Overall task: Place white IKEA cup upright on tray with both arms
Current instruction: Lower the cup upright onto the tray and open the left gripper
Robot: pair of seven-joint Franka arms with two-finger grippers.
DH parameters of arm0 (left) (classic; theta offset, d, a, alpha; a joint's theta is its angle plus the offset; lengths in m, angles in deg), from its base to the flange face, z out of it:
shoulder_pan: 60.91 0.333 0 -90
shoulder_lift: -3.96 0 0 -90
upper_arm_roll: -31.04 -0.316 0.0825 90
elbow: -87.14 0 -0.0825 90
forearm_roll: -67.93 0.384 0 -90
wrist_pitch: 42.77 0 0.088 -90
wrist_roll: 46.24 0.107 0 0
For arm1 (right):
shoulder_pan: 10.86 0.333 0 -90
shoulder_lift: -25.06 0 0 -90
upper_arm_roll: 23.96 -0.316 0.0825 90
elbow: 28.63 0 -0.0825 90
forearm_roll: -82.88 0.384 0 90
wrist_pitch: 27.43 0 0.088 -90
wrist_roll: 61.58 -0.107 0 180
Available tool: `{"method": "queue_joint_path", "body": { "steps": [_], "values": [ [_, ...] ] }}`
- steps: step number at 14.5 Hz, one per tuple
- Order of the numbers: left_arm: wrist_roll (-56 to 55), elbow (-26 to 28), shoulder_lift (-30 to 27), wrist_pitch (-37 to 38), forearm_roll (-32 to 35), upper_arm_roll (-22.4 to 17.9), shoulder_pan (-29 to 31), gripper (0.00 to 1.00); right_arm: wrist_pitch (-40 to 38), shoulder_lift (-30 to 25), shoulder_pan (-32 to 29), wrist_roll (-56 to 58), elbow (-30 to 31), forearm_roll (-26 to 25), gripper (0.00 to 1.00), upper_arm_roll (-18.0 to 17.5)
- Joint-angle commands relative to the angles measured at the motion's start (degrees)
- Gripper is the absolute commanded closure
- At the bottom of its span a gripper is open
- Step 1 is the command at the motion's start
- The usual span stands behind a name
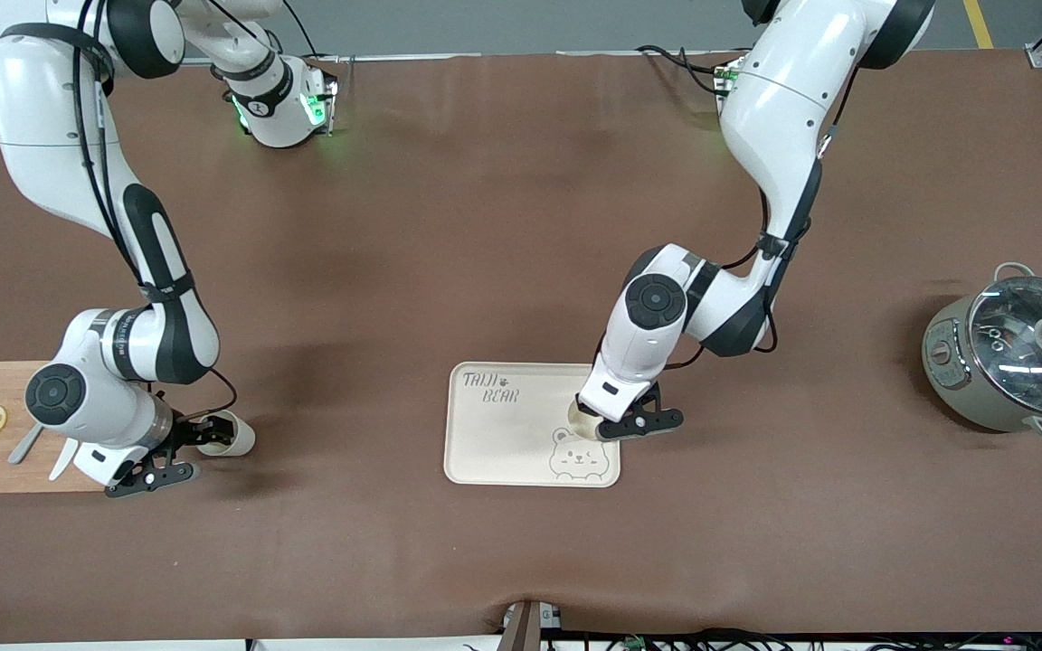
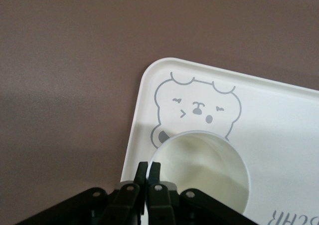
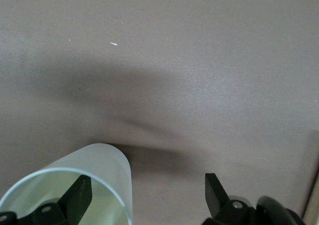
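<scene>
At lower left, the right end effector (image 1: 179,449) sits spread around the rim of a tilted cup (image 1: 227,433) on the bench (image 1: 521,226); mid-frame, the left end effector (image 1: 629,418) pinches the rim of an upright cup (image 2: 202,172) on the tray (image 1: 494,434).

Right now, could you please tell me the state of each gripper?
Left gripper: shut on the rim of the white cup standing on the tray.
Right gripper: open, one finger inside a tilted second cup.

Tray (image 1: 503,434) carries grey lettering "TAIJI BEAR" at its corner toward the robots' bases; bear drawing beneath. No other readable text.
</scene>
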Motion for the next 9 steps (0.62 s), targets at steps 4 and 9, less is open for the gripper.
{"method": "queue_joint_path", "body": {
  "steps": [4, 9],
  "values": [
    [-2.0, -1.5, 1.3, -1.4, 1.6, -0.7, -0.7, 0.79, 0.2, 0.0, -0.1, 0.1, 0.0, -0.6, 0.15, -0.4],
    [-5.9, -1.4, 0.0, -0.8, 3.0, -0.6, -0.8, 0.00, 0.1, 0.0, 0.0, 0.1, 0.0, -0.2, 0.66, -0.4]
  ]
}}
